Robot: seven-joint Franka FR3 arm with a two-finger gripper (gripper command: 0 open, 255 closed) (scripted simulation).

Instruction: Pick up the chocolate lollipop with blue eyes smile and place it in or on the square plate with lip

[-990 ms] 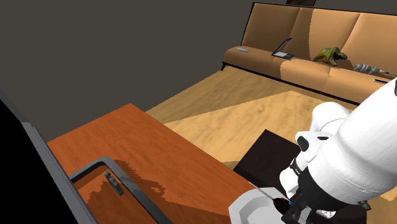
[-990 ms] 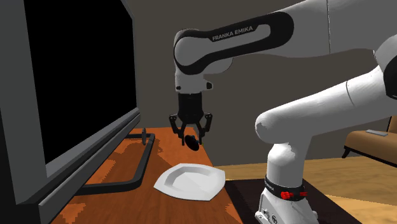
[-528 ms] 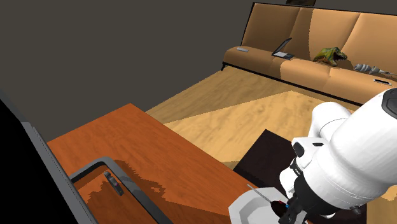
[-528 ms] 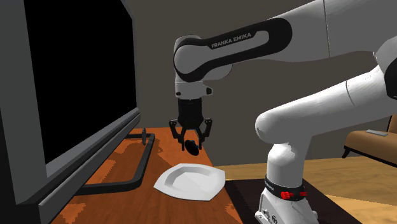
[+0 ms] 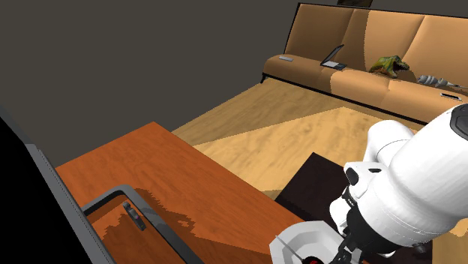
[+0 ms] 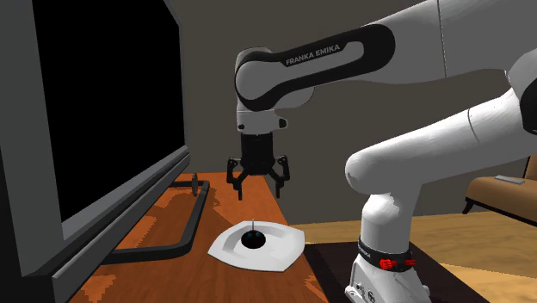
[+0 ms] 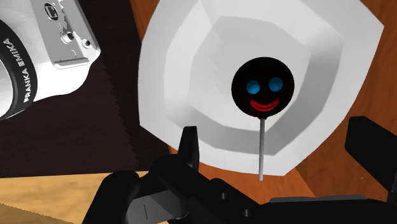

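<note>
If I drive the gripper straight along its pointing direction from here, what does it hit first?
Probably the chocolate lollipop, lying face-up on the white square plate right under the open gripper. The fingers straddle its stick, so they may reach the plate beside it instead; depth is unclear.

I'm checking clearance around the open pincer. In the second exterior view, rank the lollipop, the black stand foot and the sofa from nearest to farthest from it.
1. lollipop: directly below the open pincer, lying on the white plate.
2. black stand foot: on the table, toward the view's left.
3. sofa: far off, at the view's right edge.
</note>
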